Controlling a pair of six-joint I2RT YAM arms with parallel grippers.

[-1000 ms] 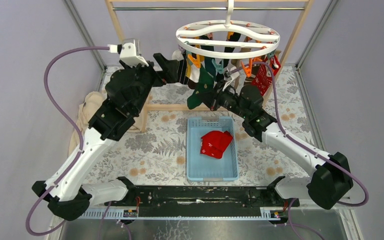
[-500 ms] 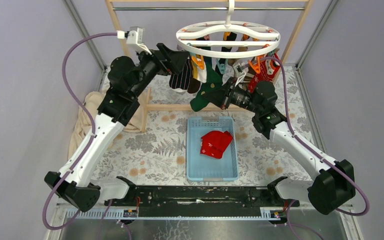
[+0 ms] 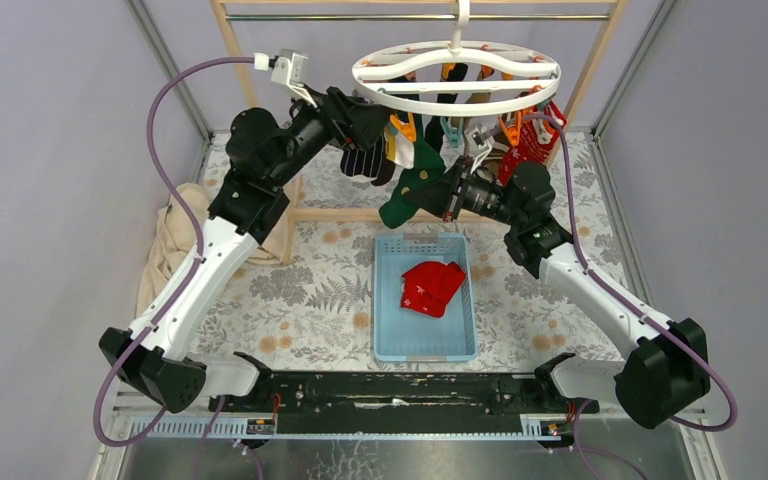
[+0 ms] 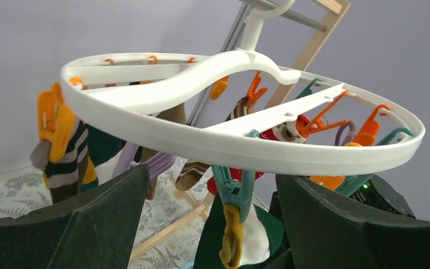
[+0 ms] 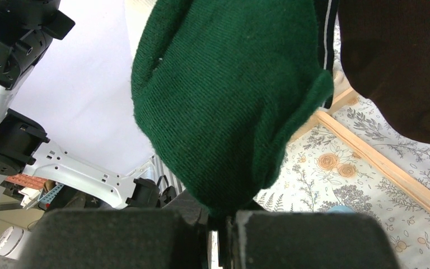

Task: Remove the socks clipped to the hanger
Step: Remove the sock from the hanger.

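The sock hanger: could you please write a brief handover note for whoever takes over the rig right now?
Left claw: open, empty, just below the hanger rim, facing a teal clip.
Right claw: shut on the dark green sock, under the hanger.
Done: one red sock lies in the blue bin.
To do: pull that green one free, then the other socks hanging from clips.

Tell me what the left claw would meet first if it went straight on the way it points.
Most likely the teal clip holding the mustard sock, hanging under the near rim of the hanger, centred in the open left claw. Nothing shows in front of it, though depth is unclear.
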